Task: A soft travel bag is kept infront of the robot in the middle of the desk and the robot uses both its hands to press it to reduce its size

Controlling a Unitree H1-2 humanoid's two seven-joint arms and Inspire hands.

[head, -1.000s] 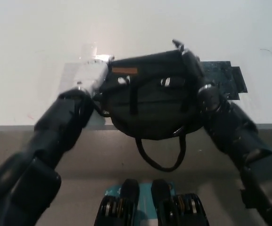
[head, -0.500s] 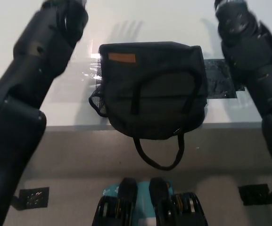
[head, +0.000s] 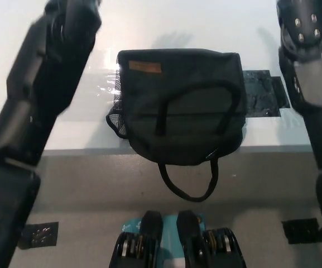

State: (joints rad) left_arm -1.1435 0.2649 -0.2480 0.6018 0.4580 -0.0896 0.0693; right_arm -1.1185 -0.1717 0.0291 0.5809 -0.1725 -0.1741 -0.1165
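Note:
A dark soft travel bag (head: pixel 180 106) lies flat in the middle of the white desk (head: pixel 49 134), its lower part reaching over the front edge. It has a brown label (head: pixel 144 67) at its upper left, a mesh pocket (head: pixel 114 118) on its left side, and a strap loop (head: pixel 187 184) hanging below the desk edge. My left arm (head: pixel 43 95) rises along the picture's left and my right arm (head: pixel 311 78) along its right. Both arms are lifted clear of the bag, and both hands are cut off by the top edge.
A dark rectangular patch (head: pixel 265 93) lies on the desk just right of the bag, and a shiny clear patch (head: pixel 100 86) just left of it. The desk's front edge (head: pixel 82 152) runs across the middle. Two dark markers (head: pixel 39 234) (head: pixel 299 230) lie on the floor.
One second ago both hands pressed the bag's sides. Both arms have since lifted up and apart, letting go, and the bag has spread back to its wider shape.

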